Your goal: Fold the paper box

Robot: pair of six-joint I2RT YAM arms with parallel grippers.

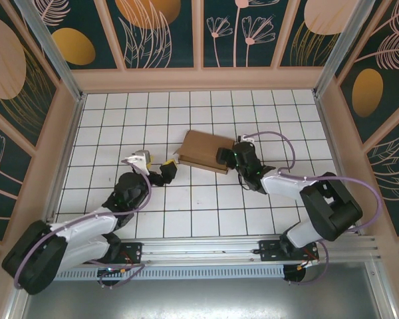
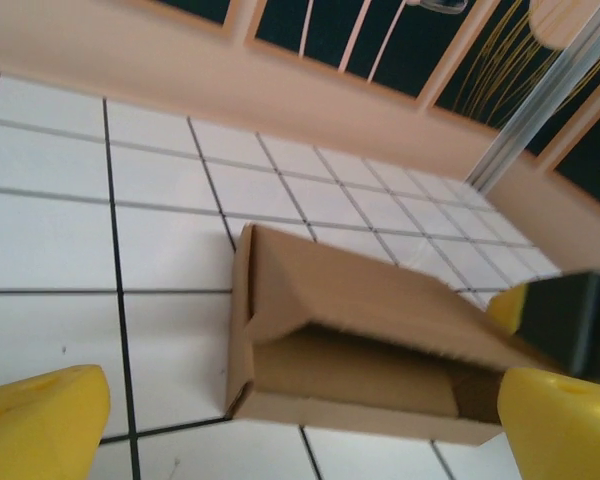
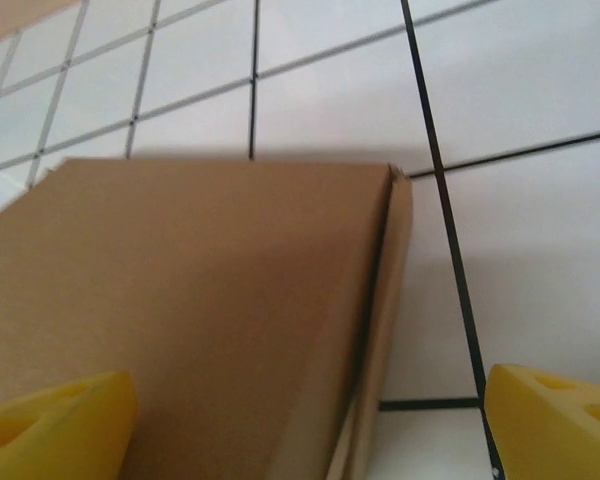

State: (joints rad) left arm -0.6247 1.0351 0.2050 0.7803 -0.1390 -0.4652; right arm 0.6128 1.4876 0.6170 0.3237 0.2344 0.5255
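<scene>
From above, the folded paper box (image 1: pixel 203 150) lies flat near the middle of the tiled bench (image 1: pixel 186 212). The left hand (image 1: pixel 168 171) is just off its near-left end and the right hand (image 1: pixel 227 157) at its right end.

Left wrist: the yellow fingers (image 2: pixel 40 420) stand wide apart, holding nothing, with the box's end ahead.

Right wrist: the yellow fingers (image 3: pixel 555 420) are spread wide over the box's top edge, gripping nothing.

You'll find the paper box (image 3: pixel 200 300) cut off by the right wrist view's left and bottom edges, and a left gripper (image 2: pixel 300 425) finger (image 2: pixel 560 425) hides its end at the left wrist view's lower right.
</scene>
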